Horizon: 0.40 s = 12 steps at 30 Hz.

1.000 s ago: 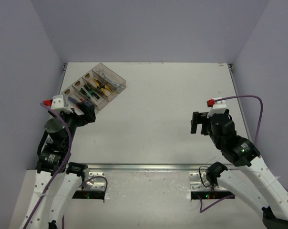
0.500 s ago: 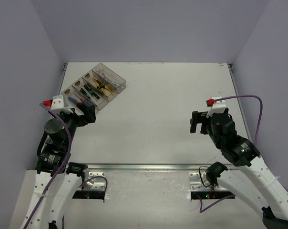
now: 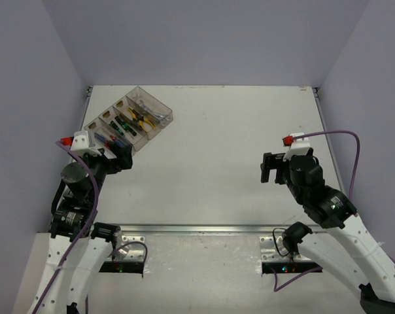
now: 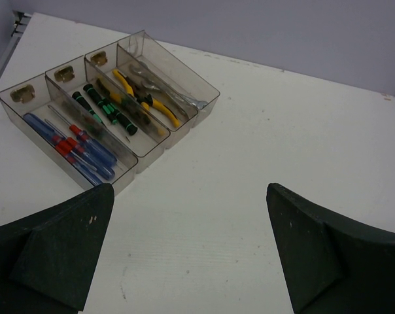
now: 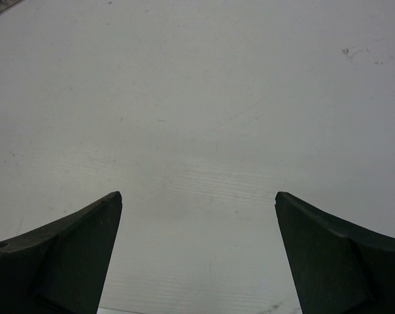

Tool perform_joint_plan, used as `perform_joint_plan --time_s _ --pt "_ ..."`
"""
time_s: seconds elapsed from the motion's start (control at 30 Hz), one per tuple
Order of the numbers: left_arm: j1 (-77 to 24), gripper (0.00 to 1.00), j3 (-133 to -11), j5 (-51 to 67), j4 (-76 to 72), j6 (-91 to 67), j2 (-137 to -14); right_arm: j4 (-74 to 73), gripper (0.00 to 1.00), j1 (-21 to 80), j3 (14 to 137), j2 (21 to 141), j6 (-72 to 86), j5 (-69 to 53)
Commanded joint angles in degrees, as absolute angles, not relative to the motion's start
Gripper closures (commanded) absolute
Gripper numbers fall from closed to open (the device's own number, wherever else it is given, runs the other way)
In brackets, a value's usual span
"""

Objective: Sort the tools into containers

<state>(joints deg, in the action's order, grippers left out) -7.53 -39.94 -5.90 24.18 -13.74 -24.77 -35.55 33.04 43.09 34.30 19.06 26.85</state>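
The clear plastic containers (image 3: 159,111) stand in a diagonal row at the table's far left; they also show in the left wrist view (image 4: 207,99). Their bins hold red and blue screwdrivers (image 4: 73,147), green-black screwdrivers (image 4: 106,111), yellow-black pliers (image 4: 148,98) and silver wrenches (image 4: 174,98). My left gripper (image 3: 119,155) is open and empty, just in front of the near end of the bins; in its own view its gripper (image 4: 191,209) stands over bare table. My right gripper (image 3: 269,168) is open and empty over the right middle of the table, also shown in its wrist view (image 5: 197,203).
The white table (image 3: 230,144) is walled by grey panels on the left, back and right. A metal rail (image 3: 197,229) runs along the near edge by the arm bases.
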Motion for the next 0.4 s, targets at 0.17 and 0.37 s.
perform_joint_plan --time_s 0.17,0.37 --pt "-8.00 0.00 -39.90 -5.20 21.27 -12.84 -24.24 -33.23 0.01 33.04 43.70 33.76 18.37 27.57" --pt "-7.91 0.00 -39.81 -5.27 21.29 -12.83 -23.76 -32.96 0.01 33.05 43.24 34.10 18.81 28.26"
